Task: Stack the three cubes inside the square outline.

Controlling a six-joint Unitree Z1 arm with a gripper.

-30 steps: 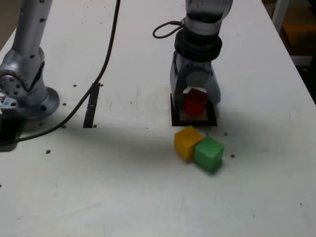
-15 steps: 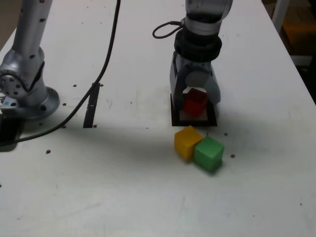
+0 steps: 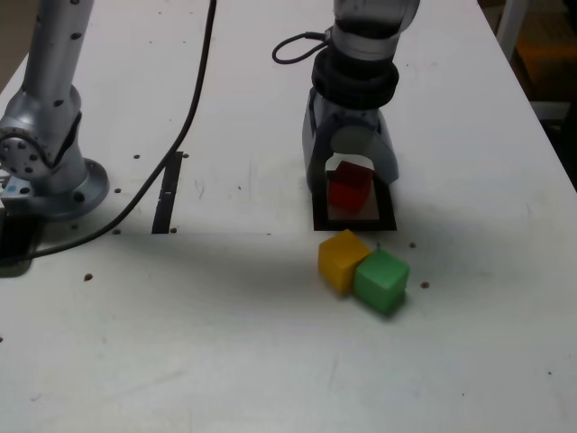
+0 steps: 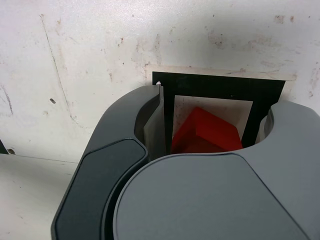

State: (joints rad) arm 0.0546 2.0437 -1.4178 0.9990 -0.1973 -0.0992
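Observation:
The red cube [image 3: 350, 187] rests on the white middle of the square outline [image 3: 353, 223], turned a little against the frame. My gripper [image 3: 352, 183] stands over it, open, one finger on each side. In the wrist view, white floor shows between the red cube [image 4: 205, 134] and each finger of the gripper [image 4: 215, 107], with the square outline [image 4: 220, 84] around them. The yellow cube [image 3: 342, 259] and the green cube [image 3: 381, 280] lie on the table just in front of the outline, touching each other.
The arm's silver base [image 3: 45, 167] stands at the exterior view's left. A black cable [image 3: 194, 99] runs from it up the table. A thin black strip [image 3: 167, 194] lies left of the outline. The table's edge [image 3: 550, 135] runs along the right.
The jaws have spread apart and let go of the red cube, which now sits in the outline. The gripper has shifted slightly up. The yellow and green cubes have not moved.

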